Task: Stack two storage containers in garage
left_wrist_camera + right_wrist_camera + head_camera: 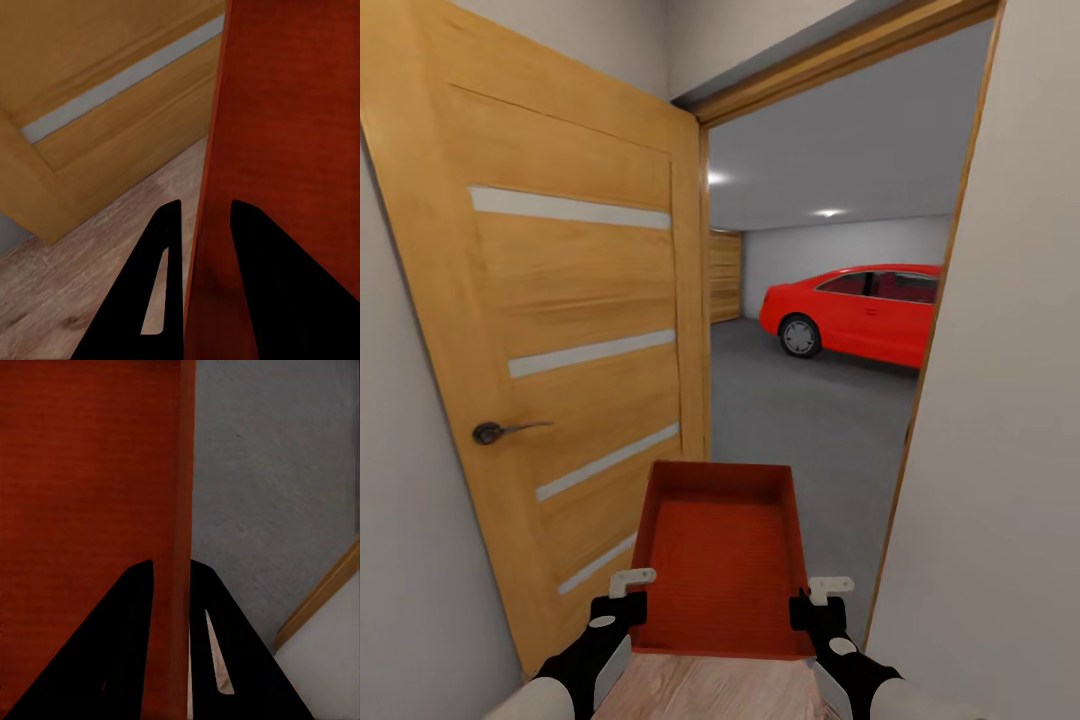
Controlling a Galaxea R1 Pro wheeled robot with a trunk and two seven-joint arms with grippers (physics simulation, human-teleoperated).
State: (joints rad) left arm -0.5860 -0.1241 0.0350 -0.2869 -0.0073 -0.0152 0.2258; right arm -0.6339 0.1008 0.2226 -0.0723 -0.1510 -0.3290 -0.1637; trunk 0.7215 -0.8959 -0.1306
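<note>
While both pincers grip its side walls, storage container (pixel 720 560) sits empty.

Doorway ahead open btwn wood door (pixel 560 330) & wall (pixel 1010 450); car (pixel 860 312) far.

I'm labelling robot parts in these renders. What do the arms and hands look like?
Both arms are pale grey-white at the forearm, turning black toward the wrist, with a small grey oval on each wrist. The left hand and right hand are black, each carrying a small white bracket. In the wrist views the fingers look like plain black tapering wedges.
</note>
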